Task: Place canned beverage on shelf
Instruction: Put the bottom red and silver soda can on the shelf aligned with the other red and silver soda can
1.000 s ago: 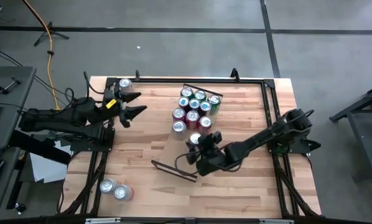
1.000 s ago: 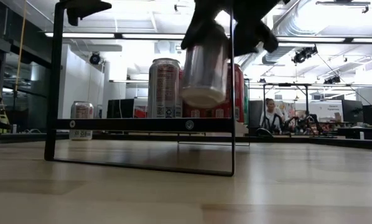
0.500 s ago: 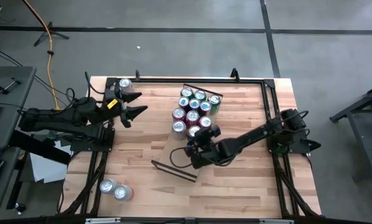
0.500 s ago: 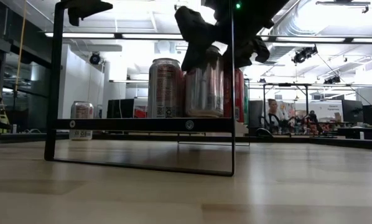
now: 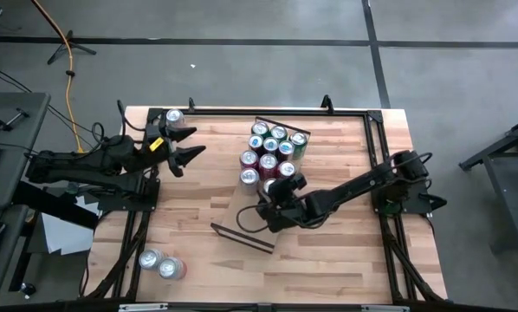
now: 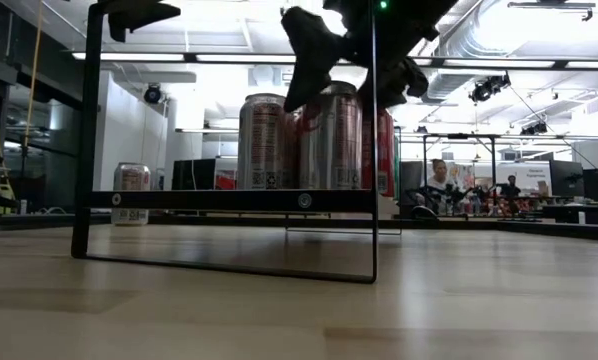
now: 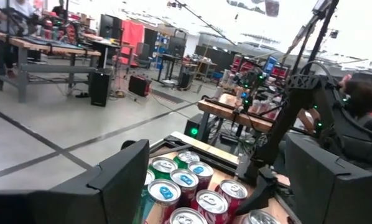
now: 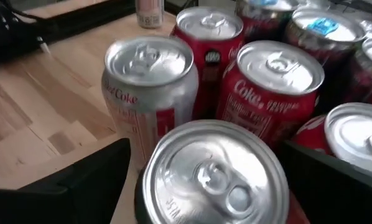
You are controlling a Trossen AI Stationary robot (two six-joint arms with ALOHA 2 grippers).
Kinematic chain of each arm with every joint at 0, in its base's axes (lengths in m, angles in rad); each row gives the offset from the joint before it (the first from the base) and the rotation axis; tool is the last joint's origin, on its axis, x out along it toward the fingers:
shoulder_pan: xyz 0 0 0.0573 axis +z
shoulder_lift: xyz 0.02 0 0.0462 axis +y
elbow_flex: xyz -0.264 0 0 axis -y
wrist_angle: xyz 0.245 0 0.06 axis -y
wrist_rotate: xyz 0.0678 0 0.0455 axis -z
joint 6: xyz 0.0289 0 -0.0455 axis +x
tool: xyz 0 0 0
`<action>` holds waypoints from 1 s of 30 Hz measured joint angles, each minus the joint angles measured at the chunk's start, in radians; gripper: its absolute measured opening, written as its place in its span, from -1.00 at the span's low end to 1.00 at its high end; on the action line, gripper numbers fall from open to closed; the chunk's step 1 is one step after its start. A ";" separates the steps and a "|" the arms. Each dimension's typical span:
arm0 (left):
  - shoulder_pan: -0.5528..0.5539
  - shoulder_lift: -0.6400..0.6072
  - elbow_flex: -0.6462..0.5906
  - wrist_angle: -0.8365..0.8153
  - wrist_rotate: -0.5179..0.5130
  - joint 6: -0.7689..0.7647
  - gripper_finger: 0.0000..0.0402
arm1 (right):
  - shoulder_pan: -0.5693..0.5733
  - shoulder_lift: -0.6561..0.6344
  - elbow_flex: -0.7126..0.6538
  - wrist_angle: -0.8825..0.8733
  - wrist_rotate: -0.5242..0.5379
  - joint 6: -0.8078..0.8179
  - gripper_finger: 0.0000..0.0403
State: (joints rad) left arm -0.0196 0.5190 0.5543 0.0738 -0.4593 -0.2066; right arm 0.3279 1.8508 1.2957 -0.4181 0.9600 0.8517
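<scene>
The shelf (image 6: 229,200) is a light-wood board with dark end rails (image 5: 242,236) in the middle of the table. Several red, green and silver cans (image 5: 272,147) stand on it. A silver can (image 6: 331,135) stands upright on the board at the near end of the group; its top fills the right wrist view (image 8: 217,168). My right gripper (image 6: 344,70) is open just above this can, one finger on each side of its top, apart from it. My left gripper (image 5: 183,145) is open and empty at the table's far left.
A lone can (image 5: 174,115) stands at the far left corner, by my left gripper. Two cans (image 5: 161,264) stand near the front left corner. The tabletop to the left and front of the shelf is bare wood (image 5: 207,199). A person (image 6: 437,185) is in the room behind.
My right gripper has moved down and toward the far edge with the silver can. The can was tilted and clear of the shelf; it now stands upright on the board beside the other cans. The gripper has then opened and let go of it.
</scene>
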 joint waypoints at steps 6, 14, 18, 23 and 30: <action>0.000 0.000 0.000 0.000 -0.017 0.000 0.44 | 0.000 -0.080 0.000 0.001 -0.002 -0.044 0.90; 0.000 0.000 0.001 -0.001 -0.022 -0.001 0.44 | 0.020 -0.266 0.000 -0.004 -0.258 -0.121 0.83; -0.002 0.000 0.001 -0.002 -0.022 -0.014 0.44 | 0.097 -0.309 0.000 -0.203 -0.311 0.063 0.48; -0.002 0.000 0.001 -0.003 -0.023 -0.025 0.44 | 0.198 -0.263 -0.094 -0.247 -0.335 0.330 -0.49; -0.002 0.000 0.001 -0.002 -0.031 -0.055 0.44 | 0.141 -0.205 -0.332 0.172 -0.332 0.488 -0.90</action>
State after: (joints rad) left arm -0.0212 0.5186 0.5552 0.0719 -0.4905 -0.2616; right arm 0.4690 1.6462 0.9641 -0.2456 0.6282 1.3396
